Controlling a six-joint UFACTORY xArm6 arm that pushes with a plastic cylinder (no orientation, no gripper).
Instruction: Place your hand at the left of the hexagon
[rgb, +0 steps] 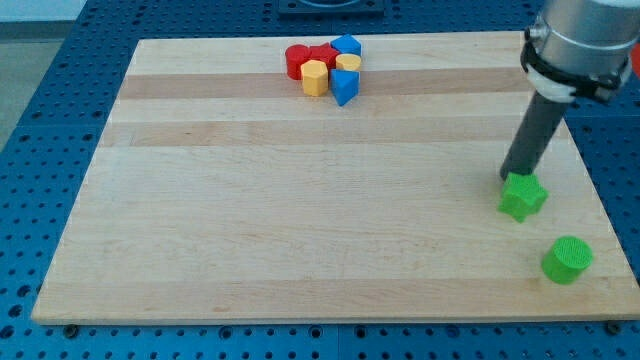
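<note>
Just above the green star block (523, 196), my tip (512, 178) touches it; no claw shows.

You see a pale wooden board (300, 220) with lengthwise grain bands, lying on a blue perforated table (40, 150) dotted with regular holes. Light falls evenly, with soft shadows. A dark fixture (330, 6) shows at the view's top edge.

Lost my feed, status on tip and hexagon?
My tip touching green star block, view's right. Yellow hexagon far off, top cluster, red block on its left.
</note>
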